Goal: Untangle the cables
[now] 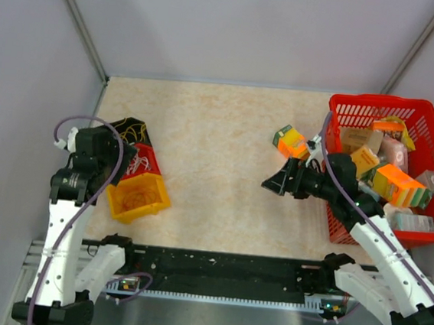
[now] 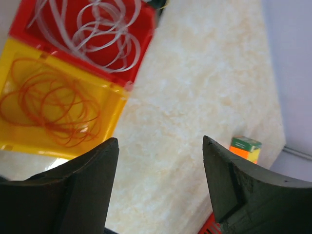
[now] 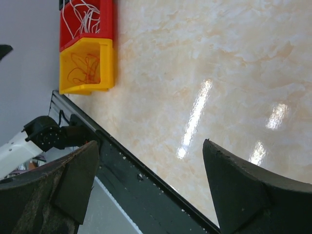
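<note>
The cables lie sorted in three small bins at the table's left. White wires point(image 2: 97, 34) loop in a red bin point(image 2: 141, 68). Orange wires point(image 2: 48, 107) coil in a yellow bin point(image 2: 114, 105). Yellow wires point(image 1: 133, 131) lie in a black bin point(image 1: 125, 123). The red bin point(image 3: 105, 19) and yellow bin point(image 3: 108, 63) also show in the right wrist view. My left gripper point(image 1: 129, 156) point(image 2: 161, 144) is open and empty, hovering just beside the bins. My right gripper point(image 1: 274, 180) point(image 3: 151, 146) is open and empty above the table's middle right.
A red basket point(image 1: 345, 113) full of boxes and packets stands at the right. An orange and green box point(image 1: 290, 141) point(image 2: 245, 147) lies just left of it. A black rail point(image 1: 221, 274) point(image 3: 146, 190) runs along the near edge. Grey walls enclose the table.
</note>
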You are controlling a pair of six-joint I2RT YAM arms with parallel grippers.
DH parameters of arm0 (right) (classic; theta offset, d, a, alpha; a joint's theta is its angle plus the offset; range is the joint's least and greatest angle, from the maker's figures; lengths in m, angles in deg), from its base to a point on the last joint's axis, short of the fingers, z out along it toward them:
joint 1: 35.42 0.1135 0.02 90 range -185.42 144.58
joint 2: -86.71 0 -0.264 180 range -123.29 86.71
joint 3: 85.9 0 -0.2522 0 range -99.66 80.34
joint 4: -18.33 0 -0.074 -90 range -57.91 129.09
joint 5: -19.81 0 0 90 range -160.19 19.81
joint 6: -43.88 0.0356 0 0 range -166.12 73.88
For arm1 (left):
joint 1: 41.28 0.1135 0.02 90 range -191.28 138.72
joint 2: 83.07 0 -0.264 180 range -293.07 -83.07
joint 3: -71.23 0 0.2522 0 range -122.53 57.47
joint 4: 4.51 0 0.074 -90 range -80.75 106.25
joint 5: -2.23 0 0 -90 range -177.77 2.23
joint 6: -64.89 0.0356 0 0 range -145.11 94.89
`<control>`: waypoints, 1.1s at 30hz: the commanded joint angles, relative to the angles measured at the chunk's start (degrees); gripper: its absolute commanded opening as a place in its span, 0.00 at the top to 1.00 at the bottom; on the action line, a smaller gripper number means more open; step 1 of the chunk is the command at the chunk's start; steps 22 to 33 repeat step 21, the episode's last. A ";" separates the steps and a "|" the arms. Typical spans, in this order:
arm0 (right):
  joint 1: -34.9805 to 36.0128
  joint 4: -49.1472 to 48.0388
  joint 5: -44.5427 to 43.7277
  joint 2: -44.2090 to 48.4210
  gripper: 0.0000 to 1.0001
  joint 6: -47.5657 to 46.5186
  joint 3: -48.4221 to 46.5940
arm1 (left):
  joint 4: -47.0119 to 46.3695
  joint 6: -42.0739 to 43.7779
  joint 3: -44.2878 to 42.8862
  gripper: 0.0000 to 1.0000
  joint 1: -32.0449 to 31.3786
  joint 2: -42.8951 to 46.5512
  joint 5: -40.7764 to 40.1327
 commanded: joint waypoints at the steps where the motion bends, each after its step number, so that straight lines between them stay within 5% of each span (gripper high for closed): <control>1: -0.53 -0.14 -1.23 1.22 0.14 -3.58 -1.59 | -16.18 16.28 -3.08 0.27 0.31 2.26 12.68; 6: -0.53 7.49 -7.37 4.38 0.13 -12.80 -8.08 | -44.15 17.12 -1.14 0.08 0.05 0.96 42.24; 9: -0.53 11.63 -15.00 8.50 0.11 -17.37 -13.62 | -49.90 19.91 -5.78 0.07 -1.35 -0.63 49.39; 18: -0.53 11.65 -29.87 26.08 0.01 -23.01 -25.31 | -63.87 28.10 -10.11 0.04 -2.23 5.34 54.94; 33: -0.53 11.56 -31.46 27.93 0.01 -23.71 -28.83 | -64.15 28.63 -11.51 0.04 -2.23 5.78 54.94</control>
